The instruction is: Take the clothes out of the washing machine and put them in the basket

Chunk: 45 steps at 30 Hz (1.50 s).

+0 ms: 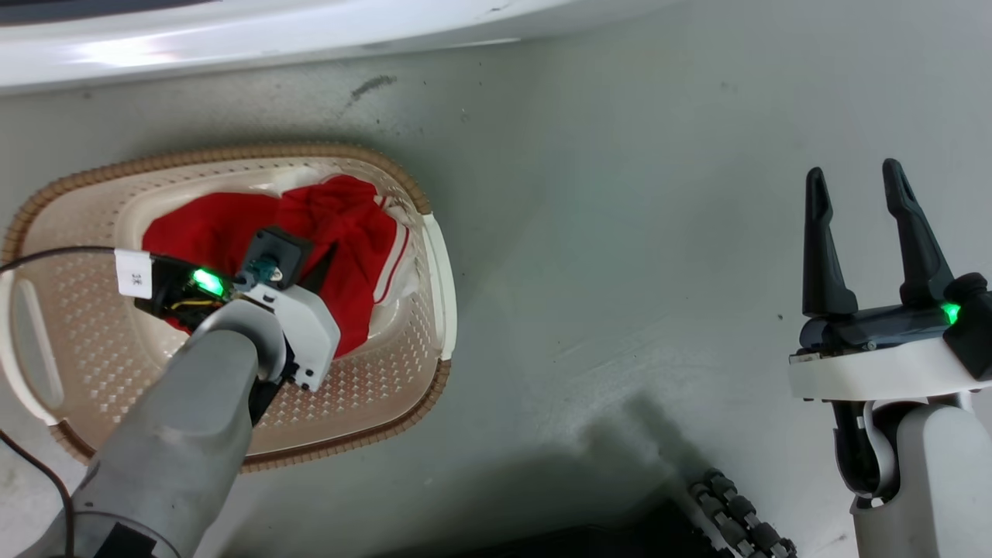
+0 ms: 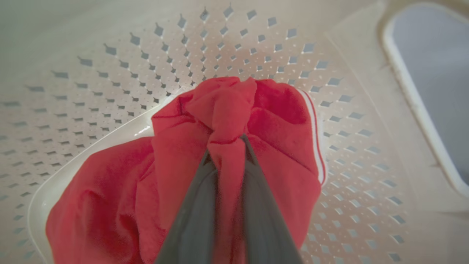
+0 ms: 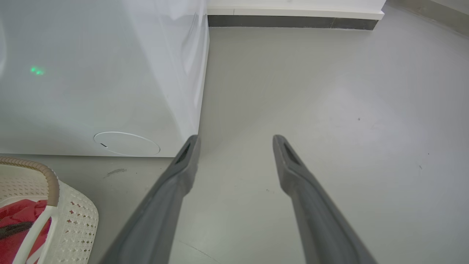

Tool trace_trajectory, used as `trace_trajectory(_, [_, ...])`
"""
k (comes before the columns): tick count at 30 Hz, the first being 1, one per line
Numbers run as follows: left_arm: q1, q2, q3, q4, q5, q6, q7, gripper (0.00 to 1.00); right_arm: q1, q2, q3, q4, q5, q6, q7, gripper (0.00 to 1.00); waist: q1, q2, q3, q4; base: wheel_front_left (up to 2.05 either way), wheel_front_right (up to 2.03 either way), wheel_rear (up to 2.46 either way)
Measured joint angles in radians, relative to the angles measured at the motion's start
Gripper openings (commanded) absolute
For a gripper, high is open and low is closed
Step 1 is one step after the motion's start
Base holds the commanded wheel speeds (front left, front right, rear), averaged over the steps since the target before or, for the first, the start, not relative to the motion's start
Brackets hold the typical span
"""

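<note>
The cream perforated basket (image 1: 232, 153) stands on the floor just before the white washing machine (image 1: 232, 39). Red clothes (image 1: 341, 225), one with white stripes along an edge, lie inside it. My left gripper (image 1: 318, 267) reaches down into the basket, its wrist hiding most of the fingers. In the left wrist view this gripper (image 2: 227, 146) is shut on a bunched fold of the clothes (image 2: 227, 110) inside the basket. My right gripper (image 1: 852, 174) stays open over bare floor, far right of the basket. The right wrist view shows it (image 3: 236, 141) holding nothing.
Grey floor stretches right of the basket. The washing machine's lower panel (image 3: 91, 73) has a round cover, with the basket's corner (image 3: 44, 172) beside it. A dark-skirted wall (image 3: 293, 18) lies beyond. My dark wheeled base (image 1: 736, 511) sits at the bottom; a black cable (image 1: 46, 252) crosses the basket's left rim.
</note>
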Motion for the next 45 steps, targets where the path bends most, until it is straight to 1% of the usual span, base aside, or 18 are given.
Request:
trace_trajectory(4, [-0.032,-0.002,0.006,0.047,-0.010,0.000,0.000,0.00,-0.010,0.000,0.011,0.001,0.002,0.000,0.000,1.00,-0.0001,0.0000,0.025,-0.011,0.00,0.00,0.00])
trace_trajectory(5, [-0.036,-0.002,0.018,0.050,-0.013,0.005,0.000,0.10,-0.013,0.000,0.011,0.002,0.004,0.000,0.000,1.00,-0.0001,0.0000,0.026,-0.014,0.00,0.00,0.00])
trace_trajectory(6, [-0.039,-0.002,0.024,0.049,-0.012,0.012,0.000,0.98,-0.015,0.000,0.012,0.004,0.006,0.000,0.000,1.00,0.0000,0.0000,0.025,-0.016,0.00,0.00,0.00])
trace_trajectory(7, [-0.040,-0.002,0.029,0.053,-0.010,0.012,0.000,1.00,-0.015,0.000,0.014,0.007,0.006,0.000,0.000,1.00,-0.0001,0.0000,0.021,-0.017,0.00,0.00,0.00])
trace_trajectory(10, [-0.029,-0.006,0.042,0.063,-0.012,0.012,0.000,1.00,-0.015,0.000,0.012,0.014,0.008,0.000,0.000,1.00,-0.0001,0.0000,0.003,-0.018,0.00,0.00,0.00])
trace_trajectory(18, [0.047,-0.019,0.089,-0.033,0.010,0.008,0.000,1.00,-0.015,0.001,-0.005,0.042,-0.023,0.000,0.000,1.00,-0.0002,0.0000,-0.086,0.002,0.00,0.00,0.00])
trace_trajectory(25, [0.158,-0.025,0.236,-0.197,0.003,0.008,0.000,1.00,-0.008,0.001,-0.018,0.058,-0.052,0.000,0.000,1.00,-0.0002,0.0000,-0.222,0.034,0.00,0.00,0.00])
trace_trajectory(33, [0.291,-0.021,0.426,-0.417,0.062,0.008,0.000,1.00,0.030,0.001,-0.055,0.082,-0.083,0.000,0.000,1.00,-0.0004,0.0000,-0.409,0.080,0.00,0.00,0.00])
trace_trajectory(39, [0.384,-0.055,0.547,-0.621,0.096,0.003,0.000,1.00,0.063,0.000,-0.084,0.089,-0.095,0.000,0.000,1.00,-0.0005,0.0000,-0.533,0.120,0.00,0.00,0.00])
trace_trajectory(45, [0.490,-0.092,0.631,-0.752,0.154,0.002,0.000,1.00,0.096,0.001,-0.089,0.094,-0.098,0.000,0.000,1.00,-0.0005,0.0000,-0.631,0.159,0.00,0.00,0.00])
